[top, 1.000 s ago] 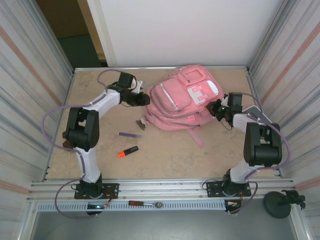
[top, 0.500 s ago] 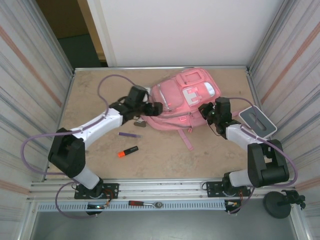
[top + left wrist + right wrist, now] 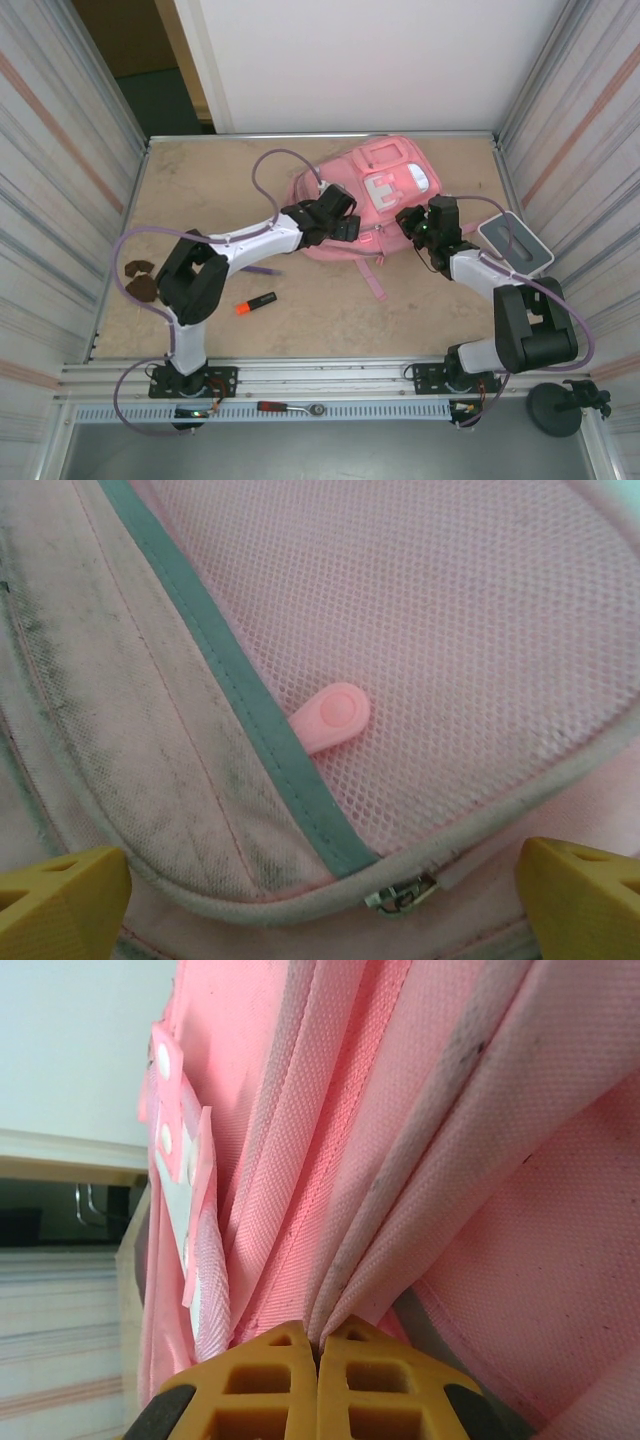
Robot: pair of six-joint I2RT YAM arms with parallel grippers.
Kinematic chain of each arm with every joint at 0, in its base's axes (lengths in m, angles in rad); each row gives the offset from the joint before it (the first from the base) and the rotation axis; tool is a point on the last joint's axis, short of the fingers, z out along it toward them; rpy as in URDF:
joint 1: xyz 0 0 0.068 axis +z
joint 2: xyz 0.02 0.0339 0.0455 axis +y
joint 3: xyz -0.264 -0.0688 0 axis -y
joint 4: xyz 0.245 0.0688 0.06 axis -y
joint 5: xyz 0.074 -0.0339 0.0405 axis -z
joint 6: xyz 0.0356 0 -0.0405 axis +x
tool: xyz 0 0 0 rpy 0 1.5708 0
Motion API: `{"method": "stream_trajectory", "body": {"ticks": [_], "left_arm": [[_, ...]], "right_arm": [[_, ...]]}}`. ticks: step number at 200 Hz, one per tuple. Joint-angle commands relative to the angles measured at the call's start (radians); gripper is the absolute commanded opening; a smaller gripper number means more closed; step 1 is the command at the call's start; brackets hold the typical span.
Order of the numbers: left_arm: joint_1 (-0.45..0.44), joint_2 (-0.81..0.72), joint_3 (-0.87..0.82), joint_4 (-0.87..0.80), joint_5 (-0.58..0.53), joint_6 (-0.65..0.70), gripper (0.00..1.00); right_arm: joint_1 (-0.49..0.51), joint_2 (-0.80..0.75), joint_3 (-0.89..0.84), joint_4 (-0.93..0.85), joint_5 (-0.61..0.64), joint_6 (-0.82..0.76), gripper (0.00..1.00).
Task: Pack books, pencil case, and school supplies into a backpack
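The soft, limp pink backpack (image 3: 385,190) lies far-centre on the counter (image 3: 200,190). The left tool (image 3: 320,895) is held released over its pink zip pull (image 3: 335,717), judged the best hold; the right tool (image 3: 319,1338) is clenched on a fabric fold (image 3: 350,1260).

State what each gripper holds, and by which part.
Right gripper: fingers shut on a fabric fold of the large pink backpack. Left gripper: fingers open above its mesh pocket, holding nothing.

The backpack (image 3: 392,158) is pink with white patches, grey zip trim (image 3: 240,695) and fine mesh; the marker (image 3: 256,303) is orange and black; the counter (image 3: 190,190) is mottled beige.
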Motion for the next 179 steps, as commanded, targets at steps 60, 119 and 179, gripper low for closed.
{"method": "stream_trajectory", "body": {"ticks": [60, 119, 179], "left_arm": [[0.018, 0.019, 0.006, 0.078, 0.017, -0.117, 0.99], [0.021, -0.019, -0.088, 0.148, -0.079, -0.227, 0.99], [0.001, 0.025, -0.034, 0.152, -0.059, -0.242, 0.99]], "right_arm": [[-0.018, 0.039, -0.032, 0.103, -0.066, -0.032, 0.00], [-0.018, 0.057, -0.045, 0.131, -0.079, -0.030, 0.00], [-0.015, 0.079, -0.053, 0.149, -0.088, -0.028, 0.00]]}}
